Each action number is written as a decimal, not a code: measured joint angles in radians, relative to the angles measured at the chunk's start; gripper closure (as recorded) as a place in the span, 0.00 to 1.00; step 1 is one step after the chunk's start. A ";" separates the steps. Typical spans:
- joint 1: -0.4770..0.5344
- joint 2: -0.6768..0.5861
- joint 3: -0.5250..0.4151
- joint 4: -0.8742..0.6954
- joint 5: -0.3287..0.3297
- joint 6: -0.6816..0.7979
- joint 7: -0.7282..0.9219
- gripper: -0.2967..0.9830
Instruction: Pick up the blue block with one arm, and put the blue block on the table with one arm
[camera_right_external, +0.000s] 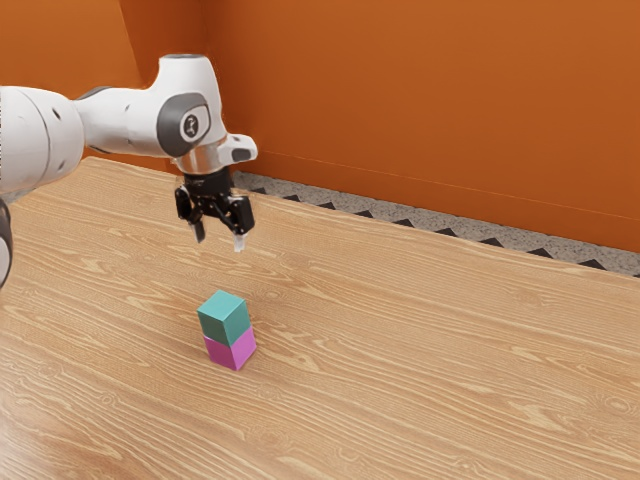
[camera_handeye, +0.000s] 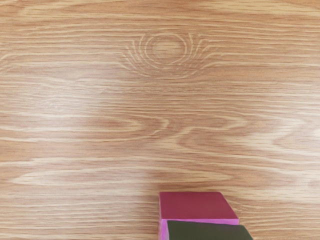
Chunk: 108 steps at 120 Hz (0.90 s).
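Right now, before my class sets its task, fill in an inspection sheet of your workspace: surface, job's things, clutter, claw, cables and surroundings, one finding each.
Surface: table with a pale wood grain.
Job's things: teal-blue block, stacked on top of a magenta block.
Clutter: nothing seen.
Claw: open, raised above the table, touching neither block.
Cables: nothing seen.
Surroundings: orange wall; speckled grey strip with dark triangles beyond the table's edge.
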<state>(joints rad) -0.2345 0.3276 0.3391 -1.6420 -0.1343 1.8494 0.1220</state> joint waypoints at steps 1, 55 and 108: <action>0.003 0.000 -0.003 -0.006 0.000 0.008 0.001 0.25; 0.040 -0.151 -0.105 -0.321 0.017 0.260 0.031 0.25; 0.042 -0.134 -0.099 -0.366 0.025 0.311 0.048 0.25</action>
<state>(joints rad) -0.1928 0.1939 0.2406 -2.0078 -0.1088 2.1601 0.1702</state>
